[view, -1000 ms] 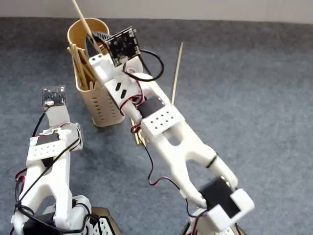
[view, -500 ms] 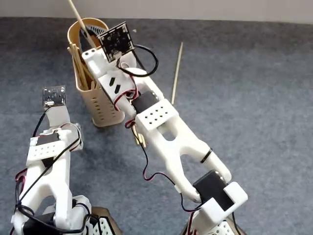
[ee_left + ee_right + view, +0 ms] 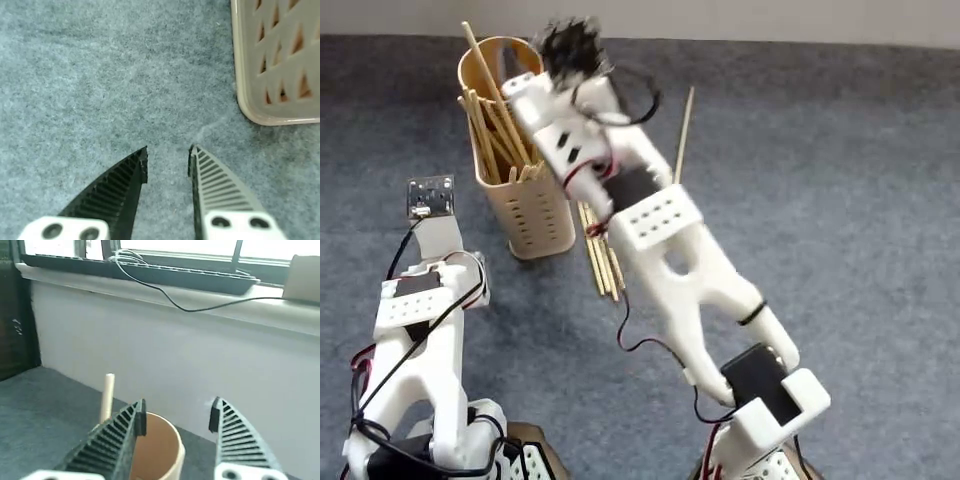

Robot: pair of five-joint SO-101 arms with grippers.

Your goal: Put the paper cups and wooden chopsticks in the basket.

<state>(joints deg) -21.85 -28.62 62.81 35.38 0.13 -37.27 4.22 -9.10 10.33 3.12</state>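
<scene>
The tan perforated basket [image 3: 525, 200] stands upright at the back left with several wooden chopsticks [image 3: 495, 125] leaning inside it. My right arm [image 3: 650, 220] stretches over the basket's rim. Its gripper [image 3: 178, 410] is open with nothing between the fingers, above the basket's rim [image 3: 165, 440] and beside one chopstick tip [image 3: 107, 392]. A bundle of chopsticks [image 3: 600, 255] lies on the carpet beside the basket, partly under the right arm. A single chopstick [image 3: 682, 135] lies farther right. My left gripper [image 3: 168, 152] hangs open over bare carpet, near the basket's lower corner [image 3: 275, 65].
Grey carpet [image 3: 840, 200] covers the whole work surface, with free room to the right. A white wall [image 3: 200, 340] with a window ledge rises behind the basket. The left arm [image 3: 420, 300] stands at the near left.
The long chopstick that rose from the right gripper now leans inside the basket, let go. The right wrist has swung to the right and upward. The left arm has not moved.
</scene>
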